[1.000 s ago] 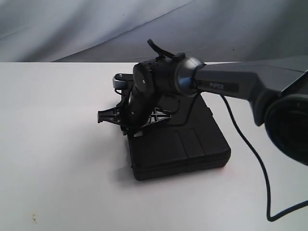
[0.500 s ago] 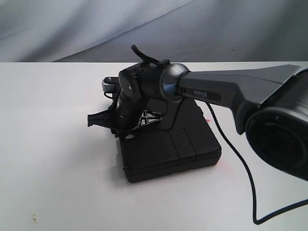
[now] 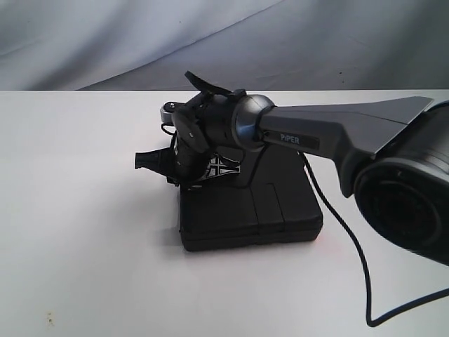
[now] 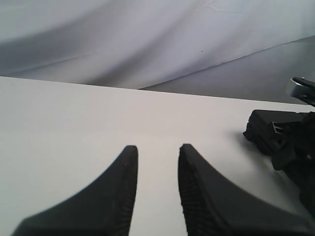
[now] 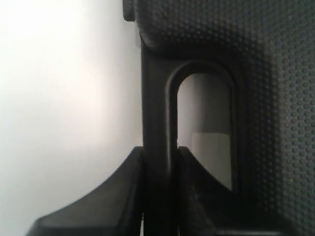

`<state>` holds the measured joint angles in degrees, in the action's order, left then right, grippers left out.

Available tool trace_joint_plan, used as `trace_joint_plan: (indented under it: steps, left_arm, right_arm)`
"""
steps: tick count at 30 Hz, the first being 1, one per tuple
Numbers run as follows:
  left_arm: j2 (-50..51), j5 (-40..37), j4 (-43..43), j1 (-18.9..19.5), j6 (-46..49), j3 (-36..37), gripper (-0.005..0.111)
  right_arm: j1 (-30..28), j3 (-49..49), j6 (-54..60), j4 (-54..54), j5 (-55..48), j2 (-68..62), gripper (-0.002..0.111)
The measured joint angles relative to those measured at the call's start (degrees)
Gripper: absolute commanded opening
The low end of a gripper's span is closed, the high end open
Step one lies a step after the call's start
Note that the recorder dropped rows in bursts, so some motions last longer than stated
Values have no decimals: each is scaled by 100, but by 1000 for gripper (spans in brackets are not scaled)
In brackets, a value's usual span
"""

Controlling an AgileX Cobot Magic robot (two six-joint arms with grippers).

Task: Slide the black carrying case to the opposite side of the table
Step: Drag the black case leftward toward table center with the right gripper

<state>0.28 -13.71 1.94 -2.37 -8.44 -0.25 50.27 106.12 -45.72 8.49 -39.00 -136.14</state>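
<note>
Here, on white table (image 3: 84, 232) before grey drapery (image 3: 105, 42), right jaws pinch case (image 3: 245, 217) handle (image 5: 156, 108); left jaws narrow.

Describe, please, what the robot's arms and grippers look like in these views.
The right arm is dark grey, with a rounded glossy joint, white PIPER lettering and a thin black cable trailing from it. The left gripper and right gripper have black, curved, tapering fingers with ribbed inner faces.

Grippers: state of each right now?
Left gripper: open, holding nothing.
Right gripper: closed on the handle of the black carrying case.
</note>
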Motion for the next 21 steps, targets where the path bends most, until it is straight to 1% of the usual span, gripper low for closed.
trace_joint_plan:
  steps: [6,14,16,18,19,20,21]
  left_arm:
    - [0,0,0,0,0,0,29]
    - [0,0,0,0,0,0,29]
    - [0,0,0,0,0,0,29]
    - [0,0,0,0,0,0,29]
    - [0,0,0,0,0,0,29]
    - [0,0,0,0,0,0,29]
    - [0,0,0,0,0,0,29]
  right_arm:
    - [0,0,-346,330,48,0,0]
    - [0,0,-393,439,48,0,0]
    - [0,0,-416,476,48,0,4]
    - [0,0,-416,476,48,0,19]
    - [0,0,-416,476,48,0,24]
    - [0,0,-416,476,48,0,26]
    - [0,0,-439,476,48,0,27]
